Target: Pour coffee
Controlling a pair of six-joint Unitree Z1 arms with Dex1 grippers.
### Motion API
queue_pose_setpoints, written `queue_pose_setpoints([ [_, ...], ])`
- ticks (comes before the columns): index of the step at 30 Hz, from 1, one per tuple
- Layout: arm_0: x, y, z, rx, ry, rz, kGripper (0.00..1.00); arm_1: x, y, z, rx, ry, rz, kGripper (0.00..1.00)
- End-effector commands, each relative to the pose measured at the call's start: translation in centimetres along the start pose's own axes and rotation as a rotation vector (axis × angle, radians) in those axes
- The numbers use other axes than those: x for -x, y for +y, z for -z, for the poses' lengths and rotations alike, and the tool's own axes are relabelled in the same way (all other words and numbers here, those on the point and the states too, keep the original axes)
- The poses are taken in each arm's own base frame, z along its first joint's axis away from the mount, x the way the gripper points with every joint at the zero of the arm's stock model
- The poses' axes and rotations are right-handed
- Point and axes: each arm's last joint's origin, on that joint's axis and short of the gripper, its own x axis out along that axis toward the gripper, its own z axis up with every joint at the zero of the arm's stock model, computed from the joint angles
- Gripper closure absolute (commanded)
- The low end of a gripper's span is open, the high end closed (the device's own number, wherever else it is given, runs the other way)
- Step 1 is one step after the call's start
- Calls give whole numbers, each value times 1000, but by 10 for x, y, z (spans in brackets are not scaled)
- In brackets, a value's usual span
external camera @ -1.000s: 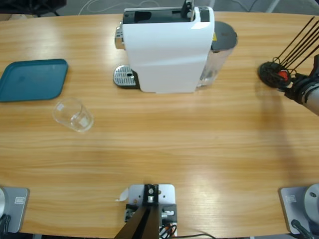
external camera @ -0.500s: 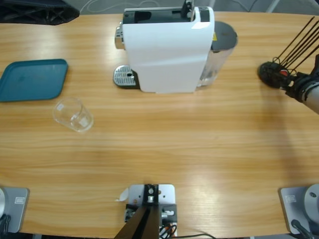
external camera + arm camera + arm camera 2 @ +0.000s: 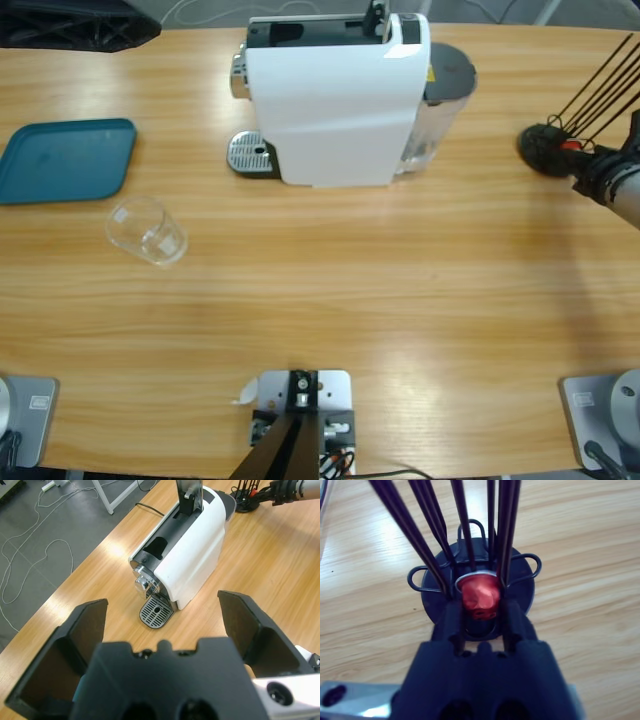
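Right pincer (image 3: 481, 612): seen at the right edge of the high view, reaching into the black wire rack (image 3: 545, 150); its jaws are closed on the red capsule (image 3: 479, 598), which sits at the rack's base among the wire loops.
Left pincer (image 3: 162, 625): held high above the worktop, jaws spread wide apart with nothing between them; the machine is looked down on from its spout end.
Machine (image 3: 335, 95): white, standing at the far middle of the worktop (image 3: 400, 300), its top lever raised; the metal drip grate (image 3: 250, 155) juts out on its left side with nothing on it.
Glass (image 3: 147, 230): clear, standing left of centre, near the tray and well apart from the grate.
Coffee: none can be made out in the glass or elsewhere.
Tray (image 3: 65, 158): teal, lying at the left edge.
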Motion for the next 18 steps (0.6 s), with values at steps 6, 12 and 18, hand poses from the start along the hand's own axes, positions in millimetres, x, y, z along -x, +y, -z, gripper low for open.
queue_pose_setpoints([
  [6,-12,-3,1,0,39,2,50,-2,-3,5,22,30,2,911],
  [12,-10,-3,2,4,37,2,50,6,-4,-7,2,-40,-18,911],
  [18,-8,-10,11,6,51,20,50,17,-8,-15,-14,-87,-28,1000],
])
